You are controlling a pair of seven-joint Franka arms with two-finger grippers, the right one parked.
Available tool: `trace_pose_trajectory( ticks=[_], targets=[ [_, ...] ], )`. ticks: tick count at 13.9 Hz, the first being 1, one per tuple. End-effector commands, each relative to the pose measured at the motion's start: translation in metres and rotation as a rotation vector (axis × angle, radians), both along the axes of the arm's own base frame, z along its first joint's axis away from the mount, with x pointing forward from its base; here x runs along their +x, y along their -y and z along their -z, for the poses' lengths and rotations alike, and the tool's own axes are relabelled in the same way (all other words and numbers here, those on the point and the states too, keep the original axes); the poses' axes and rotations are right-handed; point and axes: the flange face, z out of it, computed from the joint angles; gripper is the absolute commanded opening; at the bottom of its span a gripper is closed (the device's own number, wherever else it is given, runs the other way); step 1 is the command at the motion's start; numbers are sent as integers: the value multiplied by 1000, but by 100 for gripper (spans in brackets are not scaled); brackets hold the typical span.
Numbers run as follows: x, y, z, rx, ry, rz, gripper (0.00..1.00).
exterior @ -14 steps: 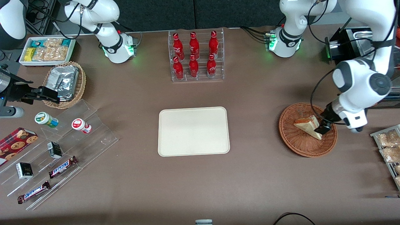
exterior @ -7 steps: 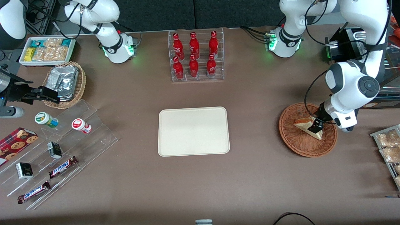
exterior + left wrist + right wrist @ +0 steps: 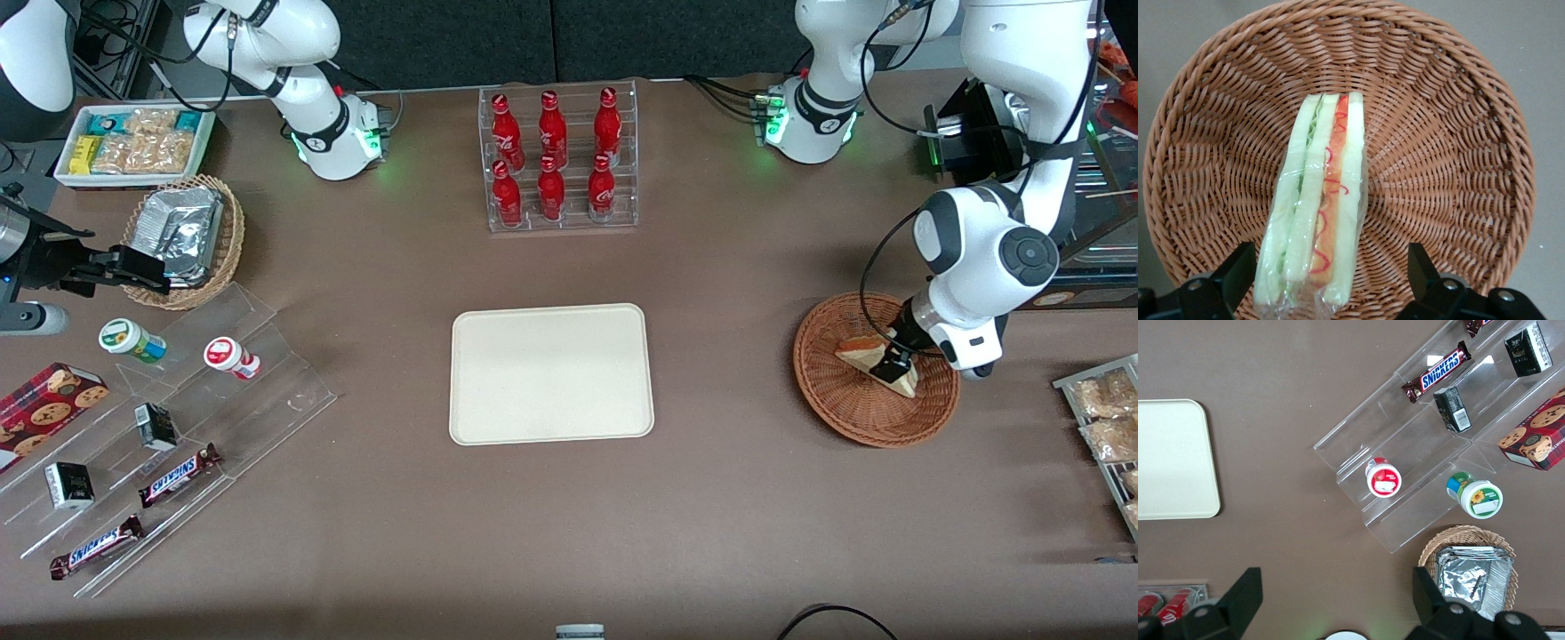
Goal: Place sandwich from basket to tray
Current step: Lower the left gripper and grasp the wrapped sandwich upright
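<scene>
A brown, matte table [image 3: 729, 498] fills the scene, with a dark curtain-like backdrop along its edge farthest from the front camera. The gripper [image 3: 892, 366] is above the reddish-brown wicker basket [image 3: 831, 400], toward the working arm's end of the table. In the wrist view its two dark fingers [image 3: 1228, 283] stand spread wide, one on each side of the sandwich [image 3: 1318, 207], with a clear gap to the wrapping only on the right; they seem not to touch it. The sandwich, in clear film, lies on edge on the basket's woven floor, showing white bread with green and red-orange filling. The cream tray [image 3: 551, 373] sits bare at the table's middle, well apart from the basket. A clear rack of red cola bottles [image 3: 556, 160] stands farther from the front camera than the tray.
</scene>
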Motion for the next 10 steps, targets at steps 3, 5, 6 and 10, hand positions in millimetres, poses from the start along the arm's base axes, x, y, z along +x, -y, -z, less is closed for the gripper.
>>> trace_pose_trajectory(
  ticks=[3, 5, 6, 10],
  targets=[
    [0, -1, 13, 11, -2, -1, 76],
    [0, -1, 12, 12, -2, -1, 45],
    [0, -1, 12, 12, 0, -1, 36],
    [1, -2, 10, 12, 3, 0, 20]
  ],
)
